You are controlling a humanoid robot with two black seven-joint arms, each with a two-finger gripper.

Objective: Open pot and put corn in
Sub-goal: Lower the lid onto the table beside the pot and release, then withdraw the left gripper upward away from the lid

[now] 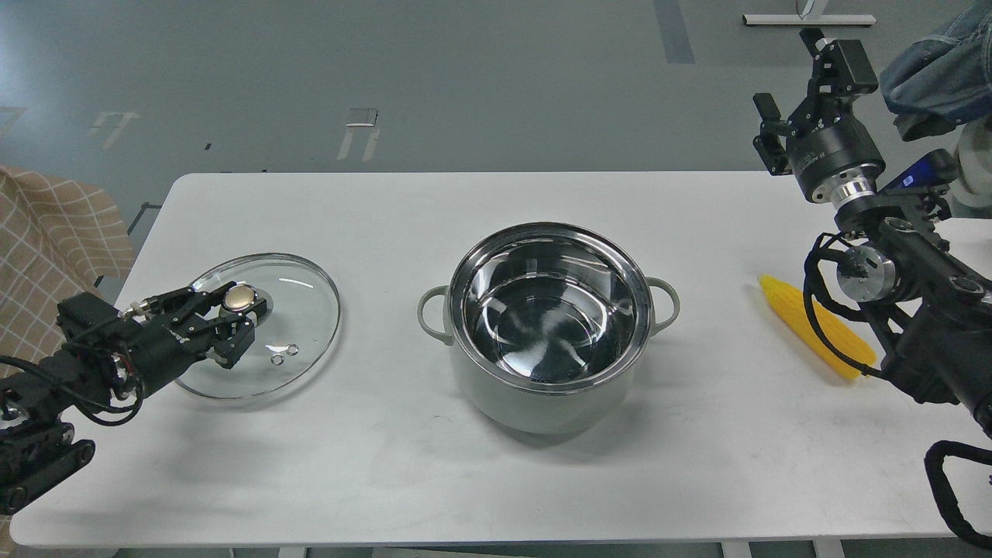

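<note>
The left gripper lies low over the table's left side, its two black fingers spread to either side of the gold knob of a glass lid. The fingers bracket the knob closely, but whether they press on it or stand just clear cannot be told from here. The lid lies flat on the white table, well to the left of the pot.

The pot stands uncovered in the middle of the table, pale grey-green outside, its shiny steel interior bare and reflecting the room. Its two small loop handles point left and right.

On the right side of the table lies the corn, a bright yellow cob set at a slant with its tapered end towards the far left. It is well apart from the pot, and its nearer end is partly hidden behind the right arm and its cable.

Farthest off, the right gripper is raised above the table's far right corner, its fingers held apart and holding nothing, well clear of the corn.
</note>
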